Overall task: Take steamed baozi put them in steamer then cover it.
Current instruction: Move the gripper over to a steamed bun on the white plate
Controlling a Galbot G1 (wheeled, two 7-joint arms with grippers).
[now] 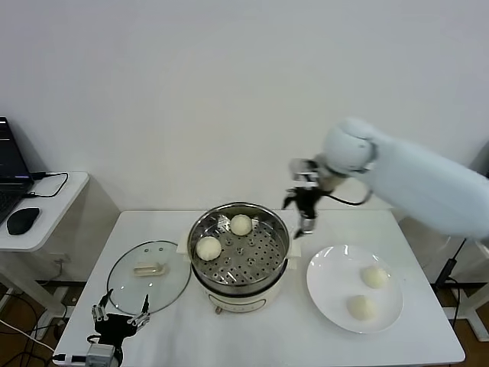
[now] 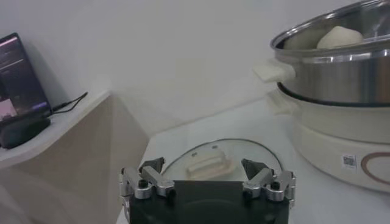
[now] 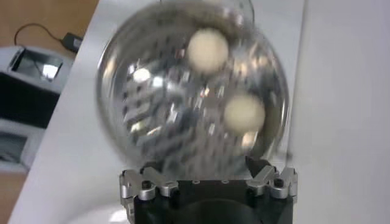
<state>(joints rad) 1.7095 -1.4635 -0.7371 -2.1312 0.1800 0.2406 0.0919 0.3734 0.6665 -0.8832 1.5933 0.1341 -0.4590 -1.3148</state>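
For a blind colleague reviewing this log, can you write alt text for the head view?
A steel steamer on a white table holds two baozi, while two more wait on a white plate. The right gripper hangs open and empty beyond the steamer's rim; the glass cover lies flat near the open left gripper.

The right arm reaches in from the right, its wrist bent downward, and its end effector [image 1: 303,216] hangs in the air with fingers spread and nothing between them. The left end effector [image 1: 120,313] rests low at the near left, fingers also apart.
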